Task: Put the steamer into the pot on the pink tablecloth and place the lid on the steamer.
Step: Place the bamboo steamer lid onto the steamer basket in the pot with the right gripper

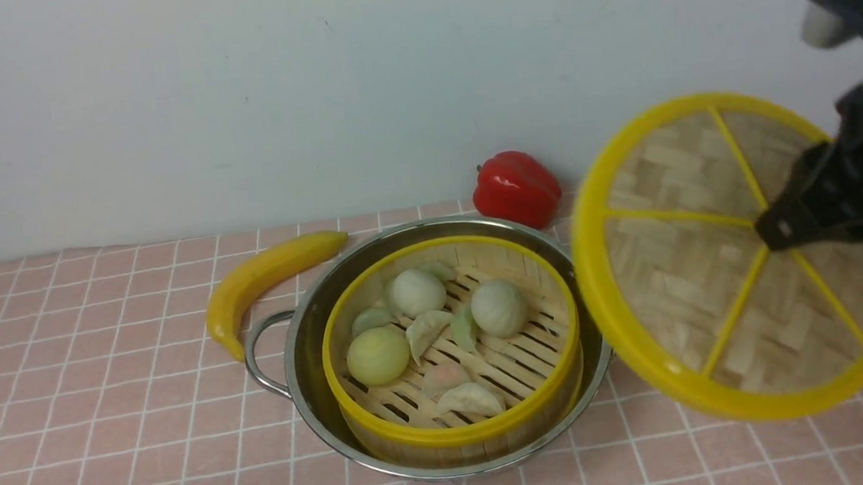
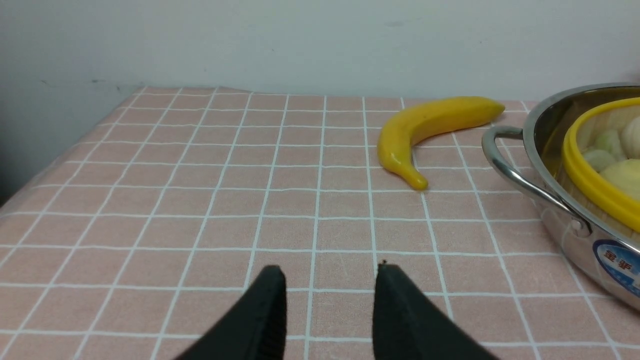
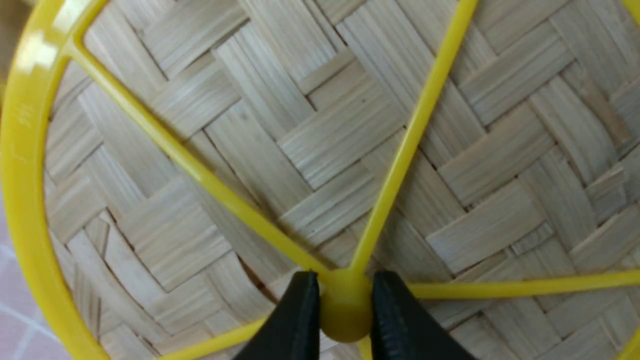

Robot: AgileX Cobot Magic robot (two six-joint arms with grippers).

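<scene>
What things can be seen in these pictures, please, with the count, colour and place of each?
pot: one, shiny steel, on the tablecloth
steamer: one, bamboo with yellow rim, inside the pot
toy dumplings and buns: several, white, green, yellowish and pinkish, in the steamer
lid: one, woven bamboo with yellow rim and spokes, raised and tilted, right of the pot
banana: one, yellow, on the tablecloth, left of the pot
pepper: one, red, behind the pot
tablecloth: one, pink with white grid, under the pot
wall: one, pale, at the back
left fingers: two, black, apart, holding nothing
right fingers: two, black, closed on the lid's yellow knob
</scene>
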